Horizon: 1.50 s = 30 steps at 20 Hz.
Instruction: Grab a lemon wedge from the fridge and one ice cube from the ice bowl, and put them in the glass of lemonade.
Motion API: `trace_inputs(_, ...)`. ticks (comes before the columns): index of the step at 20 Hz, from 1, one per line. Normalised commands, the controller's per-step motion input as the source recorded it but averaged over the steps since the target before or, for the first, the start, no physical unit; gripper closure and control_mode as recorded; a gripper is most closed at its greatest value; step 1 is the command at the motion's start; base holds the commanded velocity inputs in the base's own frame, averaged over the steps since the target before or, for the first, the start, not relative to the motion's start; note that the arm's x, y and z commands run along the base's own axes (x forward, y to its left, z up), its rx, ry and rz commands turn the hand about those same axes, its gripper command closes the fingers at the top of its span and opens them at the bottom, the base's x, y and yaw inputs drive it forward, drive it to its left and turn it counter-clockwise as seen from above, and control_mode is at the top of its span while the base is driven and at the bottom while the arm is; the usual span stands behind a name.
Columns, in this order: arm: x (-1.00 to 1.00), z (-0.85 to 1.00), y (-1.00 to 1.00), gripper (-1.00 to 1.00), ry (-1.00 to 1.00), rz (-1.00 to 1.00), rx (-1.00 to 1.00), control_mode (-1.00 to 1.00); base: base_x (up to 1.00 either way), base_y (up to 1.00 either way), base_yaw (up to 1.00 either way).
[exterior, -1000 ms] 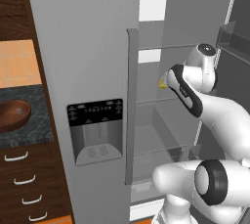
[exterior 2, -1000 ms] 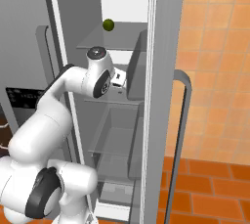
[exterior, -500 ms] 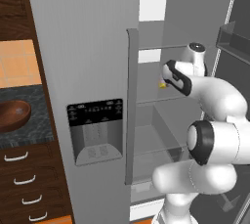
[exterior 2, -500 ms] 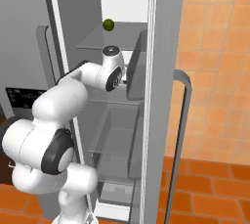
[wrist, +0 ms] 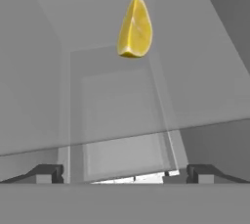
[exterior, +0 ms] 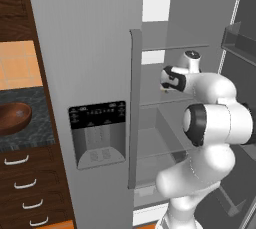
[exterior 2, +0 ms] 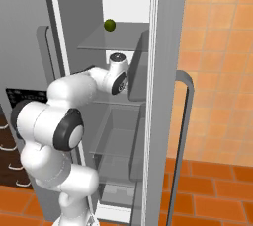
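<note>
The tall light-grey double-door fridge stands with its right door swung open, and the white arm reaches inside over a clear glass shelf level. On the closed door, left of the arm, sits the black dispenser panel. Further left, well apart from the gripper, the wide reddish-brown wooden ice bowl rests on the dark speckled counter. A small dark green round fruit sits on the shelf above the hand. The two-finger gripper has its dark tips spread wide, holding nothing (both tips sit at the far edges of the hand view). Ahead of it, apart from the tips, lies the tiny bright yellow lemon wedge on the glass shelf.
</note>
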Motion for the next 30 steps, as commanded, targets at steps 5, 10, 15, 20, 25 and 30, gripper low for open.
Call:
trace_inputs(5, 0.27, 0.01, 0.0, -1.0, -0.02, 0.0, -0.02, -1.0, 0.0, 0.0, 0.0)
trace_inputs(10, 0.57, 0.0, 0.0, -1.0, 0.0, 0.0, 0.0, -1.0, 0.0, 0.0, 0.0)
trace_inputs(15, 0.19, 0.01, -0.23, -1.0, 0.0, 0.0, 0.0, -1.0, 0.0, 0.0, 0.0)
trace_inputs(20, 0.35, -0.06, -0.27, -1.0, 0.0, 0.0, 0.0, -1.0, 0.0, 0.0, 0.0)
trace_inputs(25, 0.42, -0.29, -0.05, -1.0, 0.0, 0.0, 0.0, -1.0, 0.0, 0.0, 0.0)
trace_inputs(30, 0.3, -0.21, 0.0, -1.0, 0.0, 0.04, 0.0, -1.0, 0.0, 0.0, 0.0)
